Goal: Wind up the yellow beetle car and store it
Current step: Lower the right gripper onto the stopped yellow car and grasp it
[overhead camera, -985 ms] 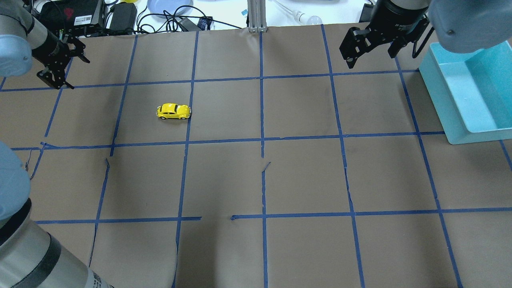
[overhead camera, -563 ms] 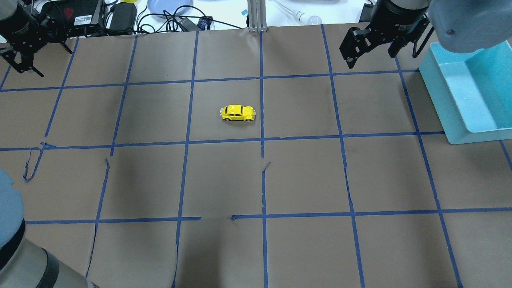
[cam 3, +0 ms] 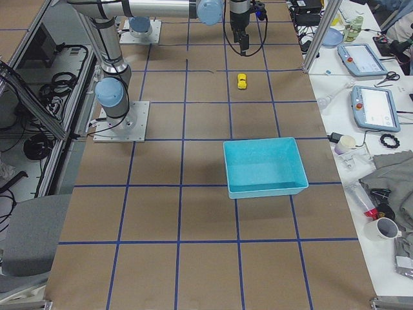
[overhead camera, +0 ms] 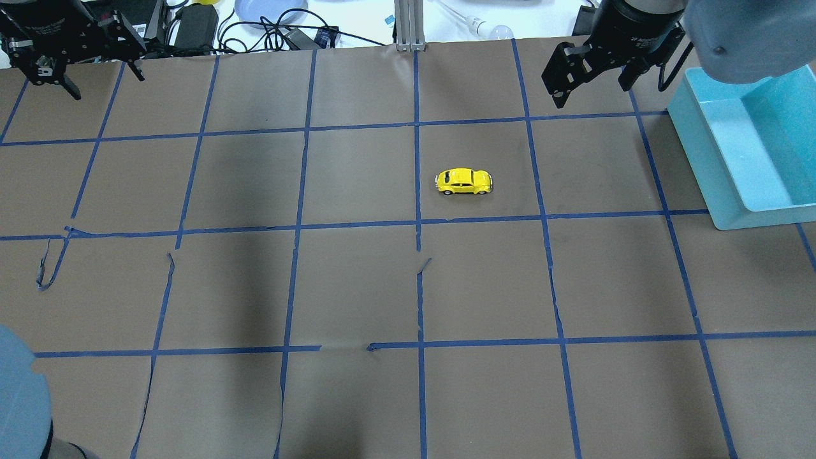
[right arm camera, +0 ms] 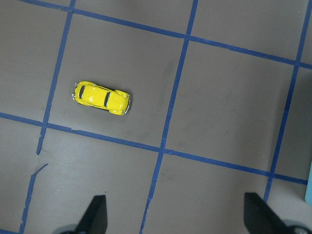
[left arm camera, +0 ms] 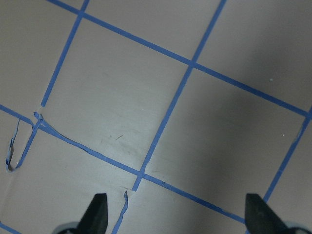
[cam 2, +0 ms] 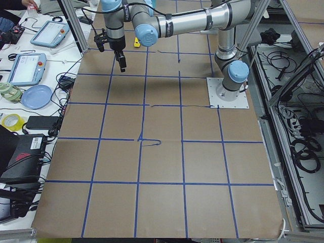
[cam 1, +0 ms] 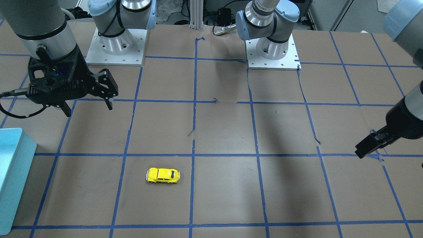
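Observation:
The yellow beetle car [overhead camera: 464, 182] stands alone on the brown paper, just right of the table's centre line. It also shows in the front view [cam 1: 163, 175], the right wrist view [right arm camera: 101, 97] and the right side view [cam 3: 242, 81]. My left gripper [overhead camera: 105, 83] is open and empty at the far left corner; its wrist view [left arm camera: 176, 214] shows only paper and tape. My right gripper [overhead camera: 593, 89] is open and empty, raised at the far right, beyond the car and beside the bin. It also shows in the front view [cam 1: 88, 107] and its own wrist view [right arm camera: 175, 209].
A light blue bin [overhead camera: 701, 166] sits at the right edge, also in the front view [cam 1: 13, 172]. Cables, a plate and boxes lie beyond the far edge. An aluminium post [overhead camera: 408, 25] stands at the far middle. Blue tape lines are torn in places.
The car has rolled to the right, from the left half across the centre line. My left gripper has drawn back to the far left corner. The right arm has not moved.

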Robot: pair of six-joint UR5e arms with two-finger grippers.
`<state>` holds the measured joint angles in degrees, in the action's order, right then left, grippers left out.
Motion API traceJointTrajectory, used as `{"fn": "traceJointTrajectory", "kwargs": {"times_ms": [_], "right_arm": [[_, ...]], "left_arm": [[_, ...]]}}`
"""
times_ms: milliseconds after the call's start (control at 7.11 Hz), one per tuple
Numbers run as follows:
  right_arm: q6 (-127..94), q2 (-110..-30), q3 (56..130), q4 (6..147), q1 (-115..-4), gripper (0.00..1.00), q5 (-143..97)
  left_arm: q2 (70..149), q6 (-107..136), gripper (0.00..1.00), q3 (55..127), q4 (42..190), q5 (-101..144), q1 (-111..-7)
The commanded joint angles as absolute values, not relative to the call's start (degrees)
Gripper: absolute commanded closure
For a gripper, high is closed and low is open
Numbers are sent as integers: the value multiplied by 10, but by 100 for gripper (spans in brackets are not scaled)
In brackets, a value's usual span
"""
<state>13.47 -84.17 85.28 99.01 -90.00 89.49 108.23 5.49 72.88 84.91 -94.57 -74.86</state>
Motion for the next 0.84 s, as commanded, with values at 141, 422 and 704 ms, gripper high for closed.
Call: {"fn": "traceJointTrajectory", "kwargs": {"times_ms": [141,422,704], "right_arm": [[153,-837,850,994,-894,0,891],[299,-815,839,993,-859,0,875],[470,-755,838,1006,-866,0,862]], "left_arm": [[1067,13,0,745,849,-934,-752],[1057,-26,0,746,859,-936,-753],[1054,-28,0,747,860,-936,-751]]}}
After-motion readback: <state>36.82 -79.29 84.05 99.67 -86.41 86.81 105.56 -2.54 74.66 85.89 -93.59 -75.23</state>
